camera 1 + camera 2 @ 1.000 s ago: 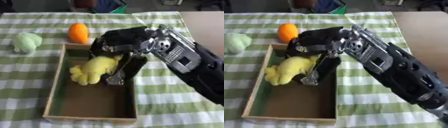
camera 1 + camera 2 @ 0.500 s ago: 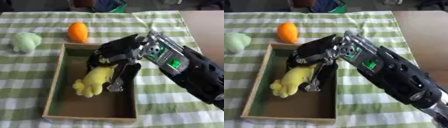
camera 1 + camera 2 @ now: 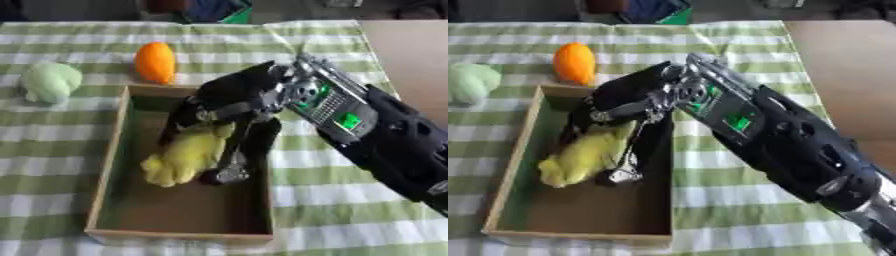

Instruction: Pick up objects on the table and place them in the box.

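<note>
Yellow soft plush toy (image 3: 188, 157) sitting low in the shallow cardboard box (image 3: 109, 165), the right hand (image 3: 229, 102) uncurling its fingers (image 3: 234, 162) from around it.

Risk: lifting before uncurling could drag it out; orange (image 3: 155, 62) at 12 o'clock, pale-green lump (image 3: 50, 81) at 10 are waiting.

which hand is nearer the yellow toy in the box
Right. The right hand reaches into the box from the right, its fingers opening round the yellow toy. The left hand shows in neither view.
</note>
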